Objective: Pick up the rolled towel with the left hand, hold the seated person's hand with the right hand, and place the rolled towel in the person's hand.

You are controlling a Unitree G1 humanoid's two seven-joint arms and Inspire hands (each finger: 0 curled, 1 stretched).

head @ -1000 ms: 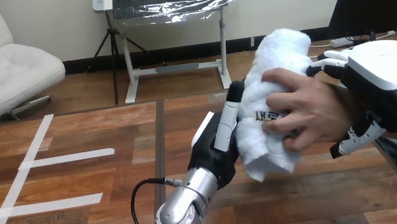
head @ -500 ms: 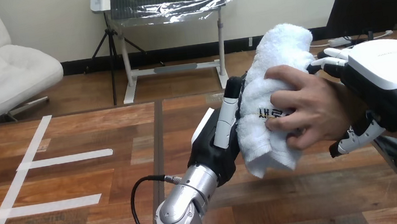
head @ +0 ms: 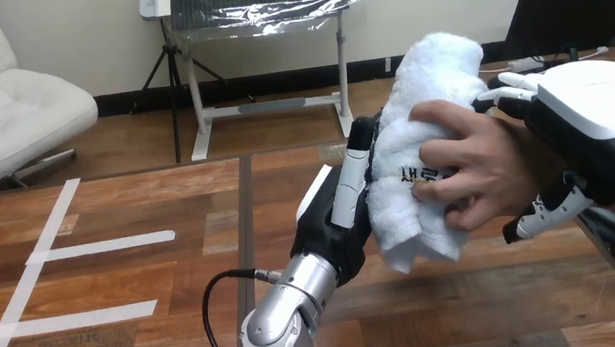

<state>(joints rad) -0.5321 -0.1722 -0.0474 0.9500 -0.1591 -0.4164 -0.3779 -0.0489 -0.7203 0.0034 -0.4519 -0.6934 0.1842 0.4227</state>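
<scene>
Left hand (head: 332,223) open against rolled towel (head: 430,79); right hand (head: 598,116) open beside the person's hand (head: 480,165)

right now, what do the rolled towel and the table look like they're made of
The rolled towel: seemingly white terry cotton, matte; its surface is fluffy and napped, with soft folds. The table: seemingly wood planks, reddish-brown, lightly glossy; grain and board seams show, though it could be laminate.

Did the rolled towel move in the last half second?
No. The rolled towel stands equally far right of the table's white tape as before.
</scene>
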